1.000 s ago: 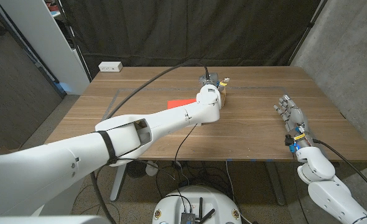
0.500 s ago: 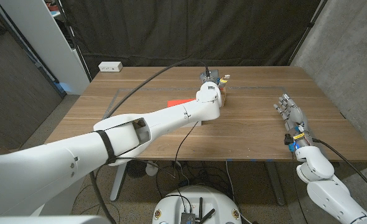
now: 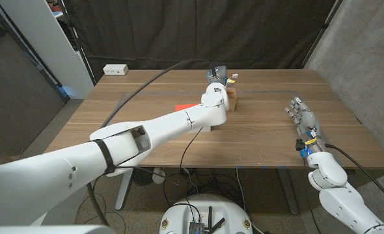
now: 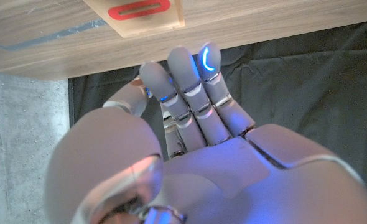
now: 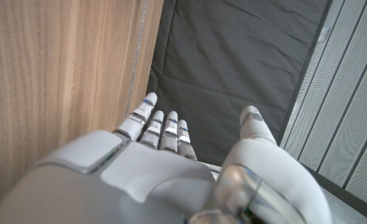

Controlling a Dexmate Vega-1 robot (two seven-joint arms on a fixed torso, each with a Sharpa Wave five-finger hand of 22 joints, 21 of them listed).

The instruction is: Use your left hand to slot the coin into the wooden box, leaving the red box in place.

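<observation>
The bench (image 3: pixel 270 133) has wide bare wood on its near half and right side, and the right hand (image 3: pixel 304 119) stands near the right edge, well apart from everything else, its fingers (image 5: pixel 160 128) straight, held close together and holding nothing. The left arm reaches across from the near left corner to the far middle of the bench, where the left hand (image 3: pixel 219 77) hangs above the wooden box (image 3: pixel 233 99), close to the far edge. In the left wrist view the fingers (image 4: pixel 185 74) lie extended side by side with the thumb drawn in against them; a small pale sliver shows at the pinch, too small to name, so whether they hold the coin cannot be told, and the coin cannot be made out anywhere. The wooden box is mostly hidden behind the wrist in the head view; in the left wrist view one corner of its top (image 4: pixel 147 14) shows, bearing a red-rimmed slot (image 4: pixel 137 9), the rest cut off by the frame. What lies inside it cannot be seen. The red box (image 3: pixel 187 106) sits just left of the forearm, partly covered by it. A white power strip (image 3: pixel 115 69) lies at the far left corner.
</observation>
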